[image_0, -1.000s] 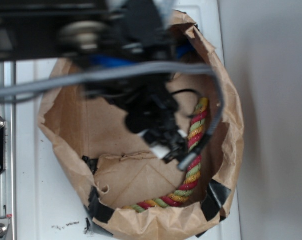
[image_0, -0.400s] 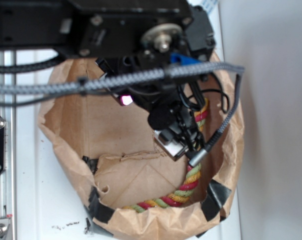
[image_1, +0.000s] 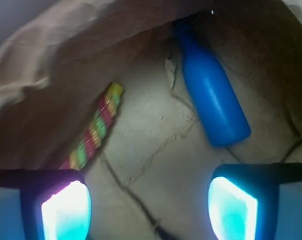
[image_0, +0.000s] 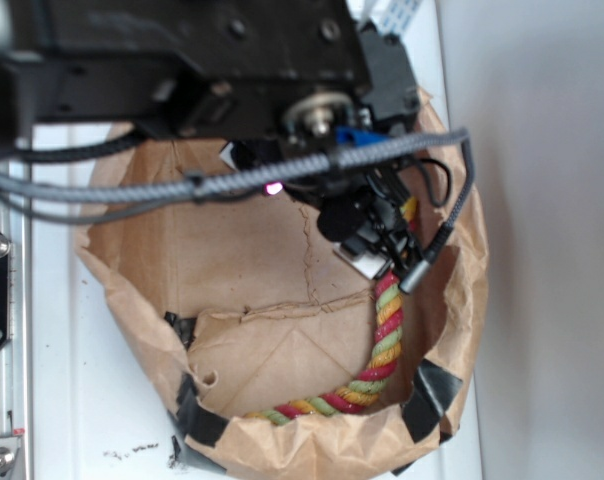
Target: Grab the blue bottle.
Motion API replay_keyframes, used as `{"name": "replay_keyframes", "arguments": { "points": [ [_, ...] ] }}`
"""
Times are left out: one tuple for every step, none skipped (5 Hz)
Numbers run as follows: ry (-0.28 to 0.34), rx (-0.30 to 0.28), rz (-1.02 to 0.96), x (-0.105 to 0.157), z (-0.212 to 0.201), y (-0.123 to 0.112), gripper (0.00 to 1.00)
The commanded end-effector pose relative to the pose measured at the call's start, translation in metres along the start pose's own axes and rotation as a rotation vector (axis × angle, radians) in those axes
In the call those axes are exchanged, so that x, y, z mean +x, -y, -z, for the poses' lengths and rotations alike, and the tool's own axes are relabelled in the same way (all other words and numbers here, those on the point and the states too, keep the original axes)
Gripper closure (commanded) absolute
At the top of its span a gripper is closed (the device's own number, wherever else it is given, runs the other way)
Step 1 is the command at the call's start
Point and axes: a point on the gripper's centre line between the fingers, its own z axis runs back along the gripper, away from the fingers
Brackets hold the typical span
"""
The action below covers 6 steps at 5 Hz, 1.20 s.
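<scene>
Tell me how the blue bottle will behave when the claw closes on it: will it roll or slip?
The blue bottle lies on its side on the creased paper bag, so a nudge would probably roll it. Its smooth, unlabelled, glossy surface looks slippery; gripping the wide body rather than the tapering neck seems safer. It looks like light, stiff plastic. The claw is open, short of it.

- You're looking at a robot test bench, not a home: a plain white tabletop [image_0: 72, 400] against a bare grey wall [image_0: 552, 200].
- A slotted aluminium rail [image_0: 4, 330] with bolts runs along its edge.
- A taped-up brown paper bag [image_0: 142, 330] serves as the makeshift bin.
</scene>
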Motion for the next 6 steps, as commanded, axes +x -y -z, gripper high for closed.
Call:
{"name": "replay_keyframes", "arguments": {
  "points": [
    [0.096,-0.002,0.035,0.008,0.005,-0.034,0.0],
    [0.109,-0.03,0.04,0.01,0.016,-0.045,0.0],
    [0.119,0.04,-0.003,0.017,0.029,-0.058,0.0],
    [0.137,0.064,-0.018,0.026,0.029,-0.065,0.0],
    [0.141,0.077,-0.029,0.039,0.034,-0.068,0.0],
    [0.172,0.113,-0.02,0.048,0.045,-0.069,0.0]
  ]
}}
